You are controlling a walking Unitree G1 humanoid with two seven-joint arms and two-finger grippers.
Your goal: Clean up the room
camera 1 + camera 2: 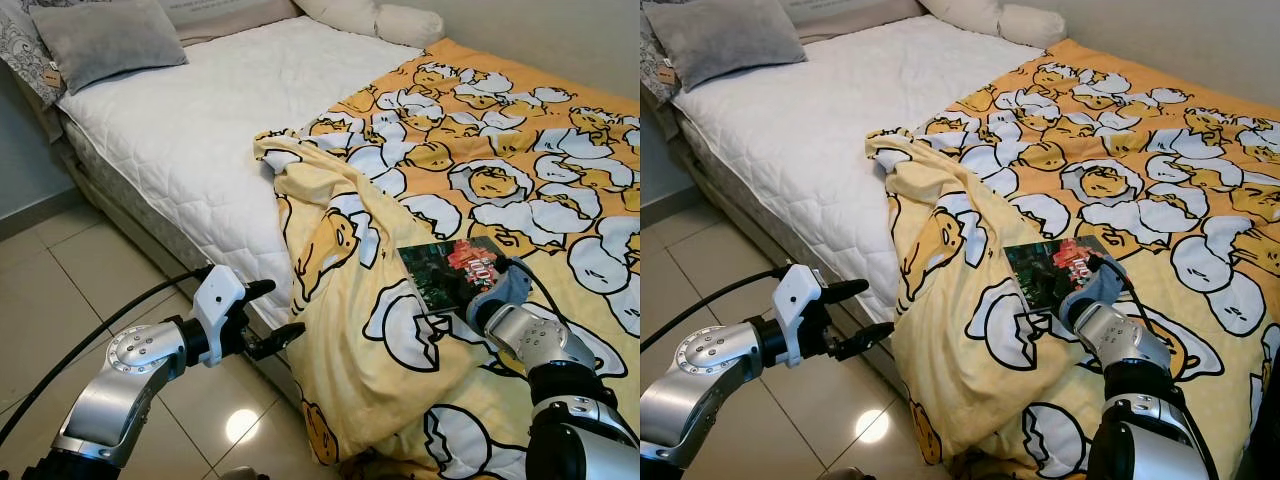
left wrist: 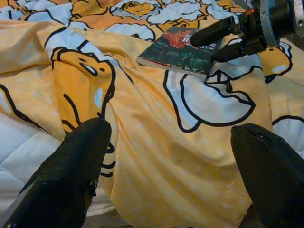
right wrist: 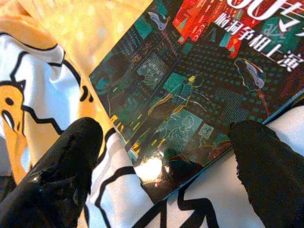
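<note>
A dark green and red book (image 1: 448, 270) lies flat on the yellow egg-print duvet (image 1: 520, 170), near the bed's edge. My right gripper (image 3: 166, 142) is open at the book's (image 3: 190, 85) near corner, with one finger (image 3: 61, 166) on each side of it. In the left wrist view its fingers (image 2: 212, 31) reach over the book's (image 2: 175, 50) edge. My left gripper (image 1: 280, 312) hangs open over the floor beside the bed, pointing at the bunched fold of duvet (image 1: 340, 250); nothing sits between its fingers.
The bare white mattress (image 1: 200, 120) covers the bed's left half, with a grey pillow (image 1: 105, 40) and white pillows (image 1: 380, 15) at the head. The duvet spills over the bed's side toward the beige tiled floor (image 1: 60, 290). A black cable (image 1: 90, 335) trails from my left arm.
</note>
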